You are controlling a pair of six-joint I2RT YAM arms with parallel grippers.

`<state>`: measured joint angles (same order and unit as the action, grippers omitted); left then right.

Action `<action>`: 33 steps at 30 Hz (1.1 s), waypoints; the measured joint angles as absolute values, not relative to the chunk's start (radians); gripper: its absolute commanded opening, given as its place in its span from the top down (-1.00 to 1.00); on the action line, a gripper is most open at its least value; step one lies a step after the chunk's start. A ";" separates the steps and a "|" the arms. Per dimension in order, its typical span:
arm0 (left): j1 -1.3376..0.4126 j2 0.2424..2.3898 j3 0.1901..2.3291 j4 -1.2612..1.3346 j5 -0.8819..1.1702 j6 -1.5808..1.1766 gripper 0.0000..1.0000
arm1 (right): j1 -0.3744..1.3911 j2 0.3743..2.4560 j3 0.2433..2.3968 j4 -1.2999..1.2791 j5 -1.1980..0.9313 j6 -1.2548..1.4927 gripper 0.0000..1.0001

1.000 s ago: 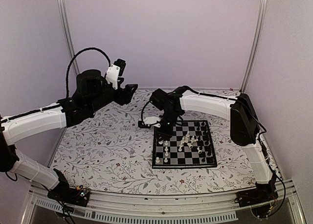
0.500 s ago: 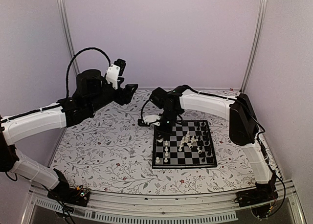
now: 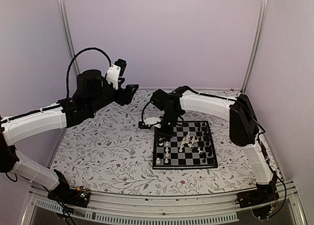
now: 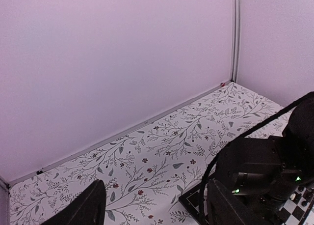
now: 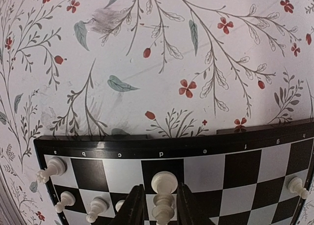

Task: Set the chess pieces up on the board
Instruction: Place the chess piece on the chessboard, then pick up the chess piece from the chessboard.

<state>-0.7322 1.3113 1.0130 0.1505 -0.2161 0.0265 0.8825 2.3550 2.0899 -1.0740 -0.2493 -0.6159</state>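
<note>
**Right wrist barely stirs at the board's far corner**

Since a second ago the right arm has only rocked slightly above that corner, and the left arm has not shifted at all.

The right gripper (image 5: 161, 208) stands narrowly parted on either side of a white piece (image 5: 164, 183). Thin dark slits show beside the piece, but I cannot tell whether the pads are touching it. The piece sits upright between the fingers, just behind the lettered rim of the board (image 5: 98, 144) and in line with the "d". That looks like a back-row placement, with the fingers kept close so the piece does not topple.

More chess pieces (image 5: 51, 167) stand to the fingers' left, and one more far to their right. The left gripper (image 4: 157, 212) hangs spread wide and empty, well clear, probably so as not to crowd the working arm.

The right wrist view shows the fingertips and the piece's foot above its lower edge. From above, the right wrist covers that corner. Dark pieces can be seen along the board's right side, and the kind of piece is unclear.
</note>
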 measured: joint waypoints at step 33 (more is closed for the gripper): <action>-0.785 1.595 1.218 -0.103 0.002 0.074 -0.12 | 0.415 1.621 1.215 -0.849 -0.445 -0.675 0.32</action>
